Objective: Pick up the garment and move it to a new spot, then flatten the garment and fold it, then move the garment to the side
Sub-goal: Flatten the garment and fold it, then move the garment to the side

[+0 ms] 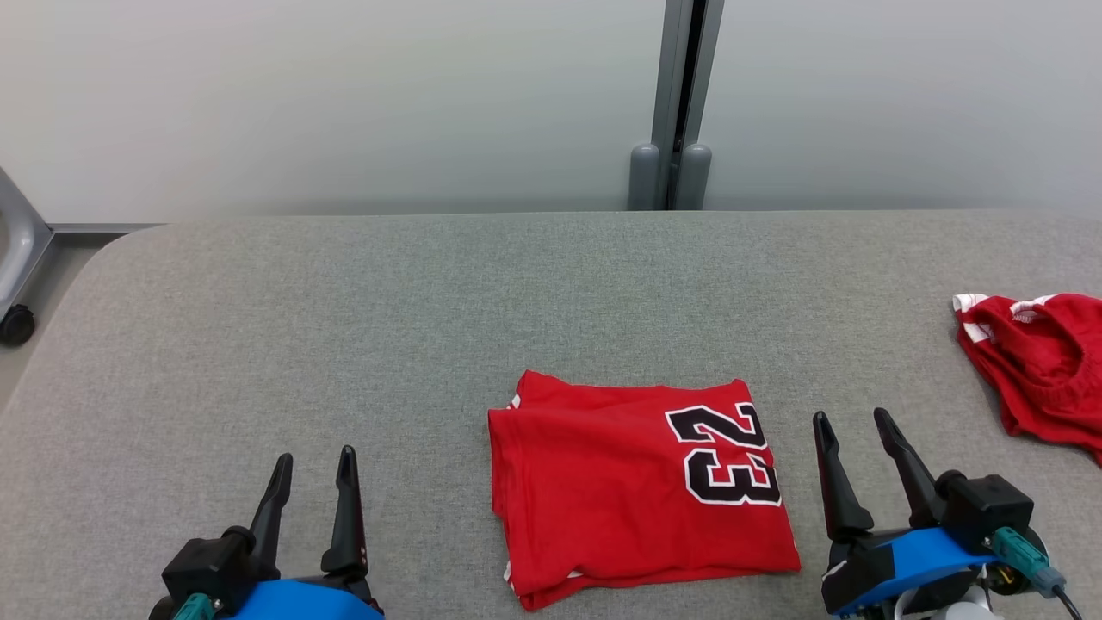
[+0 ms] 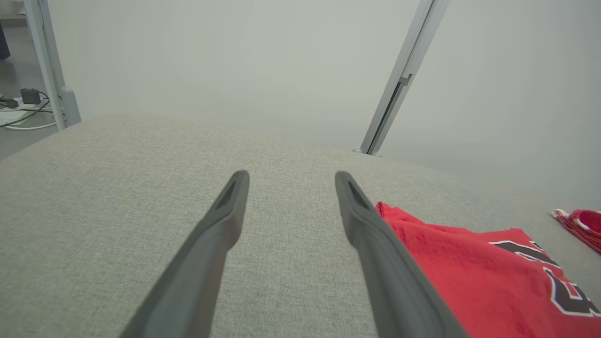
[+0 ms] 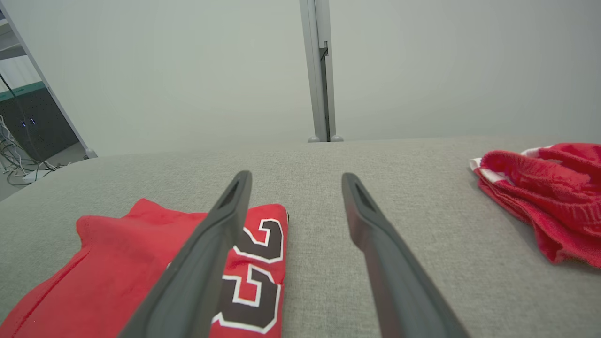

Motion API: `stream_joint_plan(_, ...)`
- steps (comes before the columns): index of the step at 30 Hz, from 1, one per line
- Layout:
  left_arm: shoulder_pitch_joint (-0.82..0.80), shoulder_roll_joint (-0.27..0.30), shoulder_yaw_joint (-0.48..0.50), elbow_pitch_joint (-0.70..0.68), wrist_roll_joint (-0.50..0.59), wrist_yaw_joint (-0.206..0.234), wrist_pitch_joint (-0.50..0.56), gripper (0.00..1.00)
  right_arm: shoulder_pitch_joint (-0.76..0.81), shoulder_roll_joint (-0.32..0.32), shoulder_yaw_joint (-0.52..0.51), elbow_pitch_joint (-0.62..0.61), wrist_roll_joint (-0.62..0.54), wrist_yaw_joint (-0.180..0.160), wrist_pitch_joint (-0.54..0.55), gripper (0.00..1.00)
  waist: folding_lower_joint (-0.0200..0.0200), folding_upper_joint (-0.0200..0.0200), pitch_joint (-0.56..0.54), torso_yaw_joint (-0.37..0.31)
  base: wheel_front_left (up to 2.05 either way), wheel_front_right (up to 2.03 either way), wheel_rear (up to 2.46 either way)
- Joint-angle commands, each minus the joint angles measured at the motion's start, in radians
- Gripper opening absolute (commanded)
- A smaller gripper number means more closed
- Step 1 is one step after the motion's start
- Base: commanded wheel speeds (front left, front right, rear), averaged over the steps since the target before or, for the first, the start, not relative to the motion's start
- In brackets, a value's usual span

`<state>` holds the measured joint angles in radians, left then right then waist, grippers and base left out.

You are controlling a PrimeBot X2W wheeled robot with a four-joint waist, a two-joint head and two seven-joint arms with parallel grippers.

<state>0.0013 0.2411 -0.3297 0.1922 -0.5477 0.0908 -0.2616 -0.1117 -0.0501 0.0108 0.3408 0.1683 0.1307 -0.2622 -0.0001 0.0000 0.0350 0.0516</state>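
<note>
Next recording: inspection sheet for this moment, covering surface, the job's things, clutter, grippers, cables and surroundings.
Surface: table covered in grey woven cloth, far-left corner rounded.
Job's things: folded jersey, red, number 23 showing, lying flat between the grippers.
Clutter: crumpled garment, red with white trim, at the right edge, apart from the jersey.
Grippers: left gripper and right gripper both open, holding nothing.
Cables: cord at the right wrist; floor cables beyond the table.
Surroundings: pale wall, grey post, caster.

The folded red garment point(image 1: 620, 482) reads "23".
</note>
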Motion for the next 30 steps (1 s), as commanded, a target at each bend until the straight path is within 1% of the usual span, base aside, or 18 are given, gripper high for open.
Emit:
stream_joint_plan(1,0.012,-0.011,0.018,0.003,0.011,-0.011,-0.004,1.00,0.020,-0.001,-0.001,-0.002,0.013,0.000,-0.003,1.00,0.0001,0.0000,0.002,0.001,0.00,0.00,0.00)
stream_joint_plan(15,0.004,-0.048,0.070,0.041,0.075,-0.059,-0.004,1.00,0.030,-0.001,-0.004,-0.003,0.033,0.000,-0.003,1.00,0.0001,0.0000,0.011,0.005,0.00,0.00,0.00)
stream_joint_plan(25,-0.003,-0.065,0.082,0.061,0.093,-0.081,-0.004,1.00,0.024,-0.001,-0.004,0.011,0.020,0.000,-0.003,1.00,0.0001,0.0000,0.016,0.009,0.00,0.00,0.00)
stream_joint_plan(30,-0.010,-0.072,0.087,0.072,0.103,-0.089,-0.004,1.00,-0.005,-0.001,0.006,0.046,-0.015,0.000,0.010,1.00,0.0001,0.0000,0.018,0.014,0.00,0.00,0.00)
